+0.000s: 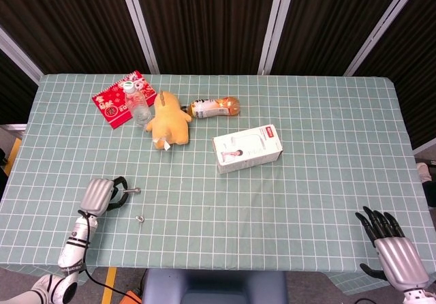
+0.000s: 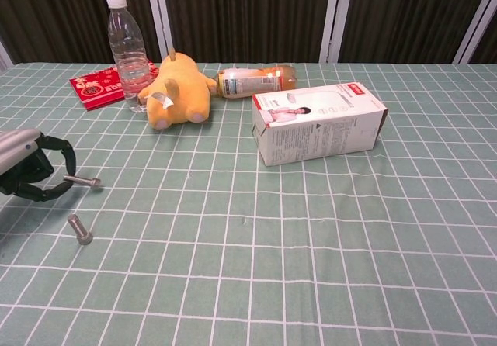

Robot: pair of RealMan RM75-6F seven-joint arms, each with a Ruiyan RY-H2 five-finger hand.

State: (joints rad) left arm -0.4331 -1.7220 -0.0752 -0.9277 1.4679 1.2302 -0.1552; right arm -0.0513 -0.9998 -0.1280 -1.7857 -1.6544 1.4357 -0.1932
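Bolt (image 2: 82, 181) is what the left hand (image 2: 29, 171) has pinched by one end between its dark fingertips (image 2: 60, 177), near the table's front left corner; the shank sticks out to the right, roughly level, and it looks lifted just off the cloth, though the chest view does not settle that. In the head view the same bolt (image 1: 131, 191) shows as a short grey bar beyond the hand (image 1: 102, 195). It should handle as a small, stiff, smooth metal piece, light but apt to slip or swivel in a fingertip pinch; a hold nearer the middle of the shank, or behind the head, would likely steady it.

A second bolt (image 2: 79, 229) stands loose on its head on the checked green tablecloth (image 2: 311, 237) just in front of the hand, not touching it.

The right hand (image 1: 393, 245) rests at the front right corner, fingers straight and apart, holding nothing; only the head view shows it.

Well apart, toward the back left of the table, stand a clear water bottle (image 2: 128, 50) and, beside it, a red packet (image 2: 97, 88), a yellow plush toy (image 2: 176, 90) lying down, and an orange drink bottle (image 2: 252, 80) on its side. A white carton (image 2: 318, 122) lies near the middle.
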